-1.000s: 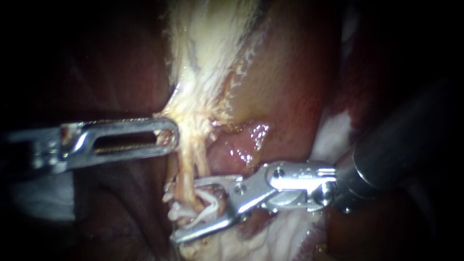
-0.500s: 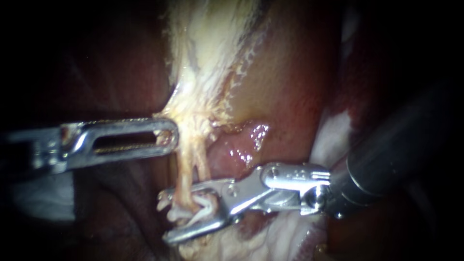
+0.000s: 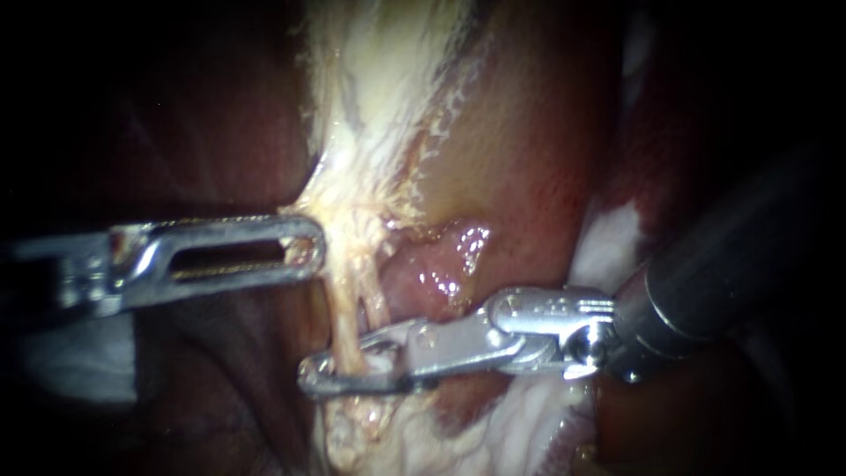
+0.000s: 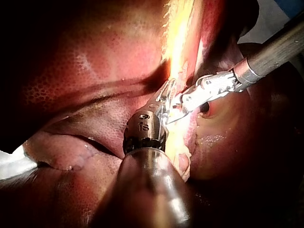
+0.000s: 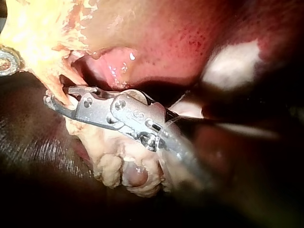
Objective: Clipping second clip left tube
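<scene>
Pale yellow, stringy tissue (image 3: 370, 115) hangs down the middle of the endoscope view and thins into the left tube (image 3: 345, 322). My right instrument (image 3: 322, 381) comes in from the right, low and near. Its jaws are open around that tube, one on each side. My left instrument (image 3: 304, 251) reaches in level from the left, higher up the strand. Its slotted jaws lie together, pinching the left edge of the pale tissue. A glistening pink fold (image 3: 441, 264) sits just right of the tube, between the two instruments. Dark red liver (image 3: 220, 115) lies to the left.
</scene>
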`<control>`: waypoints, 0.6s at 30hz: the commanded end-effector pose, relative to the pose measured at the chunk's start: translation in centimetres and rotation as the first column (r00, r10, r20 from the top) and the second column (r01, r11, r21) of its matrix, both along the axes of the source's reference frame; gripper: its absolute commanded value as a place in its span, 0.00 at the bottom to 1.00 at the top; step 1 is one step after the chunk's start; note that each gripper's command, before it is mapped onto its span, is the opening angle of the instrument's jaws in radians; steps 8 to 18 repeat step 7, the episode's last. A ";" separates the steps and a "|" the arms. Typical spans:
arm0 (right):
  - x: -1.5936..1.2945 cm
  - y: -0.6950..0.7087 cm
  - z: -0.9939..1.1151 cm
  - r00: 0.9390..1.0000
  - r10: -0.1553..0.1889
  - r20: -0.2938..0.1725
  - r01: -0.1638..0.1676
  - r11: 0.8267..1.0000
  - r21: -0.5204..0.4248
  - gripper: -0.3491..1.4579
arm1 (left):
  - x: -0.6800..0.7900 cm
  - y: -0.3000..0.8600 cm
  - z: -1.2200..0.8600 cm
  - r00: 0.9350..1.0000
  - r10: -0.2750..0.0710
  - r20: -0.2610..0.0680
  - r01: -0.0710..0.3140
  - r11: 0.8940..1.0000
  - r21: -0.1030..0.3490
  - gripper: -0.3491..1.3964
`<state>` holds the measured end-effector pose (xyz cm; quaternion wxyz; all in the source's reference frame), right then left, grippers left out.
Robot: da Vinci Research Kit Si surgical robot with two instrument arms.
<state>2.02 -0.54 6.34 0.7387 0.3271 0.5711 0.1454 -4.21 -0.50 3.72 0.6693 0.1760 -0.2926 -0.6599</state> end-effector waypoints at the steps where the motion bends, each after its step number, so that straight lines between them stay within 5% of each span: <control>1: 0.00 0.00 0.00 1.000 0.001 -0.001 -0.001 1.000 0.000 0.00 | 0.00 0.00 0.00 1.000 0.000 0.000 0.000 1.000 0.000 0.00; 18: 0.00 0.01 0.02 1.000 -0.001 -0.002 0.001 1.000 0.001 0.00 | 0.00 0.00 0.00 1.000 0.000 0.000 0.000 1.000 0.000 0.00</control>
